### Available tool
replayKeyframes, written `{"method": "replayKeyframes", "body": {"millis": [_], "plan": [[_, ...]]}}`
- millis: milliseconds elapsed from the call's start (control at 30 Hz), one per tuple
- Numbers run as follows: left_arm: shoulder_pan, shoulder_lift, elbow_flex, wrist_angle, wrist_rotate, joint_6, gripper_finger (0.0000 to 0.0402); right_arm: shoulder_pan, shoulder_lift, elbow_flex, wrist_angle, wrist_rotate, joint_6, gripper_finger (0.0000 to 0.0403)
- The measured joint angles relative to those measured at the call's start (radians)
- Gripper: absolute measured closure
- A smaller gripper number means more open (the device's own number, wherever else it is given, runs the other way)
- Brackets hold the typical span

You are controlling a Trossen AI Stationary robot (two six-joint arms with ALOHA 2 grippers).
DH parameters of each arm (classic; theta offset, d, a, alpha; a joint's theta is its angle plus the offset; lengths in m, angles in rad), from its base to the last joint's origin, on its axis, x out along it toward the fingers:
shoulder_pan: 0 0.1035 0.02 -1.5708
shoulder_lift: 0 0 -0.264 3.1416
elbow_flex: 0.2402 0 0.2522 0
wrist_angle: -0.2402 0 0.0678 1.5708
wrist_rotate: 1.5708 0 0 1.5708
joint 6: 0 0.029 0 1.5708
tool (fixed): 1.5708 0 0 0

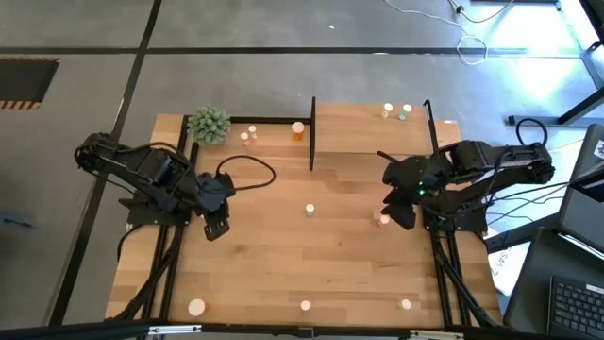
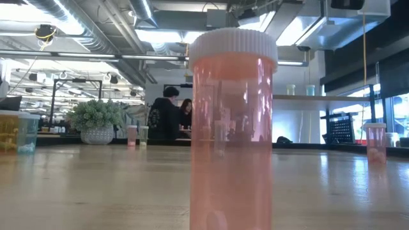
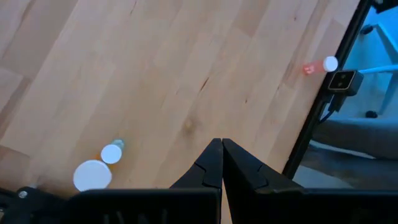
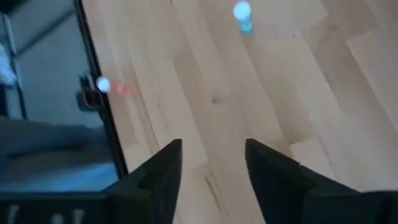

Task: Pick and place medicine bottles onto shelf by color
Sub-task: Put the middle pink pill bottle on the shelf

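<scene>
My right gripper (image 1: 396,215) hangs open over the table's right part; nothing is between its fingers (image 4: 213,155). A pink bottle (image 1: 382,219) stands upright on the table right beside it. My left gripper (image 1: 215,227) hangs shut over the left part (image 3: 221,149), holding nothing. A green bottle (image 1: 310,210) stands mid-table. An orange bottle (image 1: 298,129) and a pink one (image 1: 247,137) stand at the far side. The shelf (image 1: 368,127) at the far right carries two bottles (image 1: 396,111). Three more bottles stand along the near edge, among them a pink one (image 2: 233,128).
A green plant ball (image 1: 209,123) sits at the far left corner. A black cable (image 1: 247,175) loops above the table by the left arm. Black posts (image 1: 312,132) frame the shelf. A small camera (image 3: 342,81) sits at the near edge. People sit in the room behind (image 2: 169,115).
</scene>
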Motion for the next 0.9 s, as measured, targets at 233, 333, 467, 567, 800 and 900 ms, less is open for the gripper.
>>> {"method": "replayKeyframes", "body": {"millis": [233,333,467,567,800,900], "plan": [[0.000,0.000,0.000,0.052,-0.012,-0.004,0.0401,0.004,0.071,0.000,-0.064,-0.027,-0.260,0.0173],[0.000,0.000,0.000,0.068,-0.041,-0.004,0.0401,0.010,0.108,0.000,-0.071,-0.026,-0.378,0.0171],[0.000,0.000,0.000,0.077,-0.061,-0.003,0.0401,0.010,0.157,0.000,-0.133,-0.026,-0.480,0.0170],[0.000,0.000,0.000,0.081,-0.072,-0.003,0.0401,0.010,0.187,0.000,-0.169,-0.025,-0.493,0.0170],[0.000,0.000,0.000,0.081,-0.076,-0.003,0.0401,0.010,0.165,0.000,-0.154,-0.016,-0.455,0.0170],[0.000,0.001,0.000,0.082,-0.076,-0.003,0.0401,0.010,0.139,0.000,-0.153,0.008,-0.408,0.0170]]}}
